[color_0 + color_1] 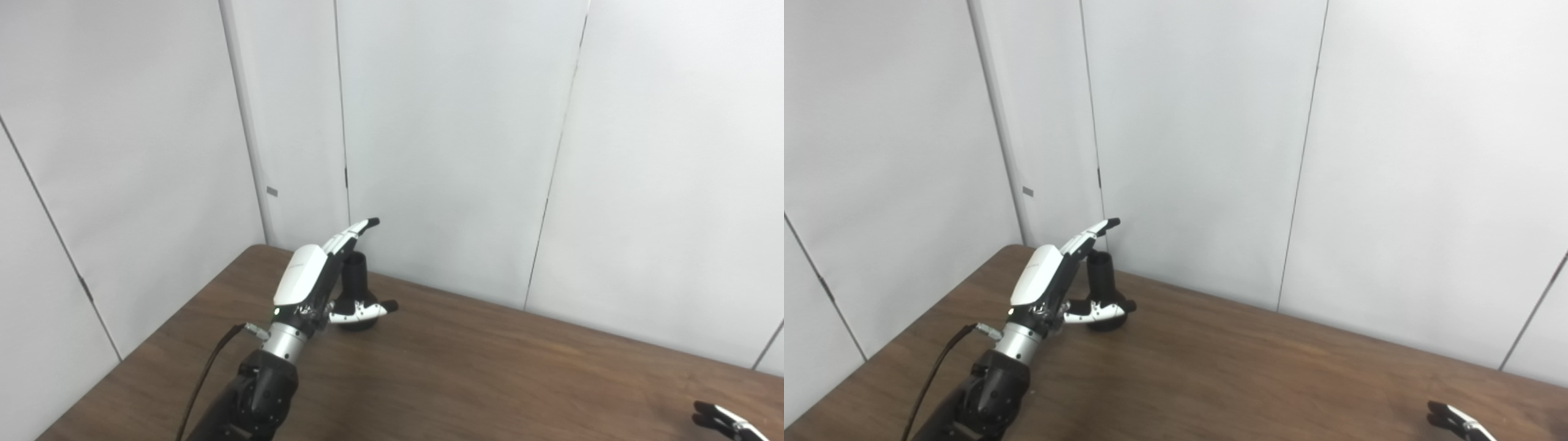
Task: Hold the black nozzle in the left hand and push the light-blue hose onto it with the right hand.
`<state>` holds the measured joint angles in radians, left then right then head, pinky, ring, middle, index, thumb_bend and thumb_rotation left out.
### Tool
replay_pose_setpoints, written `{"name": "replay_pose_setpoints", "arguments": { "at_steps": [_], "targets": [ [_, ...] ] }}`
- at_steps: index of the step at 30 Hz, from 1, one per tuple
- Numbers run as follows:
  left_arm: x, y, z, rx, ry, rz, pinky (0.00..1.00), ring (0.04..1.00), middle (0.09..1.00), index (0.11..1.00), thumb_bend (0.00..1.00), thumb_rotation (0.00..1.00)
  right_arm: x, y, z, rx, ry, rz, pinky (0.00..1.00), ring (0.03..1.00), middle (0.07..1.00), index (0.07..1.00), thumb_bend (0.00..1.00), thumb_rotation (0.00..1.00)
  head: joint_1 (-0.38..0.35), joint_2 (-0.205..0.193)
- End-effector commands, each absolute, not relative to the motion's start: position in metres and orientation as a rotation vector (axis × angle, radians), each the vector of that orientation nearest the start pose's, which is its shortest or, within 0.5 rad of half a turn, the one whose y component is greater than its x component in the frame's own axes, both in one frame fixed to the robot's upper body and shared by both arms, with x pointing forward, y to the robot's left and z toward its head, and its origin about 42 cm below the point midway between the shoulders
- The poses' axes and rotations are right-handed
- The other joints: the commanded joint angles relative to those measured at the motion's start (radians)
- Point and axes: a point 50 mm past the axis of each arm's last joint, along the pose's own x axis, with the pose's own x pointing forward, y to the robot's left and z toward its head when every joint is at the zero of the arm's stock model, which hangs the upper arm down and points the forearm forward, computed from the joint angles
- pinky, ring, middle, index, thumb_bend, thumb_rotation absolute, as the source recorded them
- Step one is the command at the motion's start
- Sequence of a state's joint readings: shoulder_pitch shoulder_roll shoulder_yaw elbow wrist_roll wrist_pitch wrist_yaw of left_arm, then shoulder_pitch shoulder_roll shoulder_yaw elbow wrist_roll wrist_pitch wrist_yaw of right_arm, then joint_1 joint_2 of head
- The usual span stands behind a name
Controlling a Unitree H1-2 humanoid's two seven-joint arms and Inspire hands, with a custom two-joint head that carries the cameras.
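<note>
The black nozzle (pixel 356 288) stands upright on its wide base on the brown table (pixel 490 367), near the back left corner. My left hand (pixel 318 275) is open right beside it, fingers stretched up on its left and thumb crossing in front of its base. It also shows in the right eye view (pixel 1059 275), with the nozzle (pixel 1102 288). Only the fingertips of my right hand (pixel 729 421) show at the bottom right corner, low over the table. No light-blue hose is in view.
White wall panels (pixel 459 122) stand close behind the table's back edge. A black cable (pixel 208 367) hangs from my left wrist.
</note>
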<state>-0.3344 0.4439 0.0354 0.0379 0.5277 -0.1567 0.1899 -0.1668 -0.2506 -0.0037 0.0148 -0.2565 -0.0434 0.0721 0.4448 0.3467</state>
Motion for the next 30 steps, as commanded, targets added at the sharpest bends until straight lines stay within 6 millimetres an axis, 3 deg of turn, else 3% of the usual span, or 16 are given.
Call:
{"name": "replay_pose_setpoints", "arguments": {
  "at_steps": [1,7,13,19,22,29,30],
  "targets": [
    [0.379,0.345,0.281,0.947,-0.626,0.292,0.8,0.945,0.957,0.975,0.8,0.29,0.347,-0.279,0.172,-0.511,-0.255,0.069,0.41,0.605,0.783,0.797,0.82,0.18,0.0,0.001],
    [0.381,0.358,0.299,0.966,-0.646,0.403,0.86,0.981,0.979,1.0,0.8,0.33,0.348,-0.279,0.173,-0.513,-0.256,0.068,0.41,0.601,0.786,0.797,0.82,0.25,0.001,0.007],
    [0.386,0.373,0.3,0.992,-0.556,0.461,0.89,0.999,0.983,1.0,0.84,0.34,0.349,-0.279,0.173,-0.515,-0.258,0.062,0.4,0.599,0.778,0.794,0.83,0.25,0.0,0.014],
    [0.391,0.385,0.292,1.057,-0.357,0.478,0.9,1.0,1.0,1.0,0.94,0.34,0.347,-0.279,0.176,-0.523,-0.254,0.062,0.4,0.599,0.778,0.797,0.83,0.27,0.002,0.028],
    [0.393,0.388,0.288,1.103,-0.229,0.481,0.97,1.0,1.0,1.0,0.99,0.41,0.345,-0.28,0.176,-0.522,-0.253,0.063,0.4,0.597,0.784,0.799,0.83,0.29,0.003,0.032],
    [0.403,0.399,0.283,1.137,0.036,0.363,1.0,1.0,0.97,1.0,1.0,0.51,0.343,-0.283,0.179,-0.486,-0.267,0.069,0.38,0.58,0.788,0.795,0.8,0.26,0.004,0.055],
    [0.405,0.399,0.282,1.132,0.055,0.353,0.96,1.0,0.959,1.0,1.0,0.53,0.343,-0.284,0.179,-0.482,-0.265,0.071,0.38,0.579,0.786,0.795,0.8,0.26,0.003,0.059]
  ]
}}
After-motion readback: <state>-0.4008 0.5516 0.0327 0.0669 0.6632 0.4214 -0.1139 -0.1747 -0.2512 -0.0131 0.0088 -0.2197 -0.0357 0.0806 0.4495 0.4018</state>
